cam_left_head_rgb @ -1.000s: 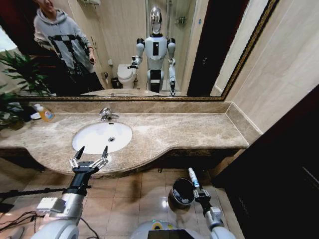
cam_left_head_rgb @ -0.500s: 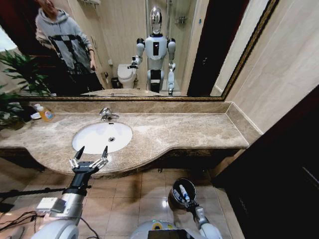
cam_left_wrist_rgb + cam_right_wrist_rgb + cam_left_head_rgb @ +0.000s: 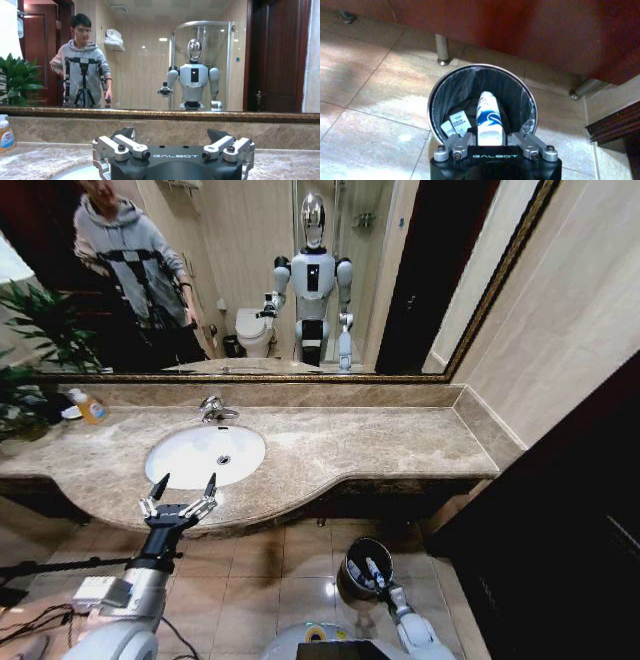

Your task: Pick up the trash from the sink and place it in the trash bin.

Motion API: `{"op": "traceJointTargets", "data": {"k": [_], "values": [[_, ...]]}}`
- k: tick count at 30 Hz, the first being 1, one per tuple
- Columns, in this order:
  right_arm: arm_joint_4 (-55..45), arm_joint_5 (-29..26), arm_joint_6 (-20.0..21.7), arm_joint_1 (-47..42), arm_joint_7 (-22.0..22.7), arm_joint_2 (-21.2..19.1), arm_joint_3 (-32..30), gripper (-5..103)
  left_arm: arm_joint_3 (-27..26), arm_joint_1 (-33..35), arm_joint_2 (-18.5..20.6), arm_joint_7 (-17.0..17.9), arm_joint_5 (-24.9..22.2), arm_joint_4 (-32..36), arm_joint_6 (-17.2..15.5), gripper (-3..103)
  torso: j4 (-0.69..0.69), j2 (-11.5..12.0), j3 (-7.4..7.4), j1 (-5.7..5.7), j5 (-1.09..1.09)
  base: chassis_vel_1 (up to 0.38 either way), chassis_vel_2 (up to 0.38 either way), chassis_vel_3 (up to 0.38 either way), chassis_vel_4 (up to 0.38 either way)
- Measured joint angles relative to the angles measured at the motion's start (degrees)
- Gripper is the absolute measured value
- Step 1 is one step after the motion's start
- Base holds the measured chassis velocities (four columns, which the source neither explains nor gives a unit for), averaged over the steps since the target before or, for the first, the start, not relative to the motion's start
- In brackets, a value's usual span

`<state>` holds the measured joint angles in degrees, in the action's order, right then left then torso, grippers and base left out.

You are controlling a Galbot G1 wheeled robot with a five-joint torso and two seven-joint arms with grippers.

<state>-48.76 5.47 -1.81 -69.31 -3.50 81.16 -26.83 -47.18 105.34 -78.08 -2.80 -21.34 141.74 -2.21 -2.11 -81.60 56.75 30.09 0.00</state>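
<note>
Holding a white tube [image 3: 489, 118] with blue marks, the right gripper [image 3: 491, 140] was low over the floor, directly above the trash bin [image 3: 352, 577] — its fingers [image 3: 461, 143] were clenched on the tube's rear end, and the tube pointed down into the bin's opening. Two small flat white packets [image 3: 454, 125] already lay inside the bin, against its dark liner. Farther forward, the left gripper [image 3: 181, 489] hovered at the front edge of the marble counter [image 3: 380, 443], with its fingers spread wide and grasping nothing. Beyond it was the white sink [image 3: 190, 450], then the chrome faucet [image 3: 213, 409] at the counter's back edge.
</note>
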Motion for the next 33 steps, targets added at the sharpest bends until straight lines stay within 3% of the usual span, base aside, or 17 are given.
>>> {"op": "traceJointTargets", "data": {"k": [8,10,13,15,23,27,28,33], "values": [[5.4,-0.2,-3.0,2.8,1.7,0.3,0.8,25,0.0,0.0,0.0,0.0,0.0,0.0,0.0,100,0.00,0.0,0.00,0.00,0.00,0.000,0.000,0.000,0.000],[6.2,-0.8,-3.4,3.1,2.6,0.3,1.2,30,0.0,0.0,0.0,0.0,0.0,0.0,0.0,100,0.00,0.0,0.00,0.00,0.01,0.000,0.000,0.000,0.000],[5.9,-1.1,-3.5,2.7,2.9,0.1,1.5,46,0.0,0.0,0.0,0.0,0.0,0.0,0.0,100,0.00,0.0,0.00,0.00,-0.01,0.000,0.000,0.000,0.000],[5.8,-1.1,-3.5,2.6,2.9,0.1,1.6,46,0.0,0.0,0.0,0.0,0.0,0.0,0.0,100,0.00,0.0,0.00,0.00,0.00,0.000,0.000,0.000,0.000],[3.9,-1.3,-4.1,0.6,2.9,0.5,1.5,84,0.0,0.0,0.0,0.0,0.0,0.0,0.0,100,0.00,0.0,-0.01,0.00,0.00,0.000,0.000,0.000,0.000],[2.4,-1.5,-5.3,-1.2,2.5,0.4,1.6,89,0.0,0.0,0.0,0.0,0.0,0.0,0.0,100,0.00,0.0,-0.01,0.00,0.01,0.000,0.000,0.000,0.000],[1.2,-1.7,-5.6,-2.5,2.3,0.4,1.6,97,0.0,0.0,0.0,0.0,0.0,0.0,0.0,100,0.00,0.0,-0.01,0.00,0.00,0.000,0.000,0.000,0.000],[-4.1,-3.0,-5.6,-6.4,2.1,0.4,1.6,99,0.0,0.0,0.0,0.0,0.0,0.0,0.0,100,0.00,0.0,-0.01,0.00,0.01,0.000,0.000,0.000,0.000]]}}
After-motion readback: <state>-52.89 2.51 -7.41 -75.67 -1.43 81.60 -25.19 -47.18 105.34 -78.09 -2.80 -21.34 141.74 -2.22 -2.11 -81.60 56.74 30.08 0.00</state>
